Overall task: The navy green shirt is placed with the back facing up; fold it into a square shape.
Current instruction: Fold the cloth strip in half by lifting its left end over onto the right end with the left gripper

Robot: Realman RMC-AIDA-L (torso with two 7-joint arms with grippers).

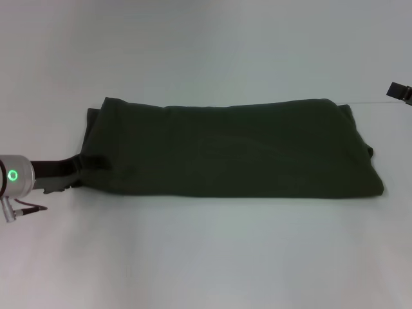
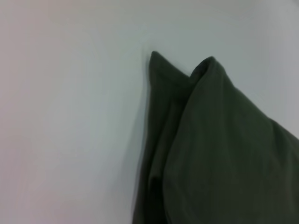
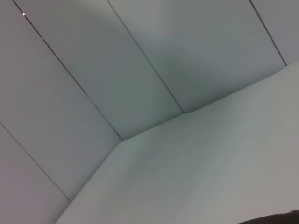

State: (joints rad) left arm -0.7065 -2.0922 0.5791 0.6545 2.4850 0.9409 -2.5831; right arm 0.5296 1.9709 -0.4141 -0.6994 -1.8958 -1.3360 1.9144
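While the navy green shirt (image 1: 232,151) lies across the middle of the white table (image 1: 206,257), it has the shape of a long, low band, much wider than it is deep, with only plain dark olive fabric facing up. Its cloth looks soft and matte, with shallow creases running through it. The near edge is a fairly straight fold line. The far edge is gently uneven, and on the robot's right the end rounds off, with a lower layer poking out a little beyond the top one.

At the shirt's left end the layers are stacked and slightly offset. From the left wrist view, that end (image 2: 219,154) shows as two soft peaks of doubled cloth with a dark fold between them, resting on the smooth table surface (image 2: 70,116).

The left gripper (image 1: 78,168) reaches in low from the left edge, its dark tip meeting the shirt's near-left corner; I cannot tell how far its fingers are parted or whether they have hold of the cloth. Its silver wrist carries a glowing green ring.

The right gripper (image 1: 400,92) is well apart from the shirt at the far right edge, only a dark tip showing.
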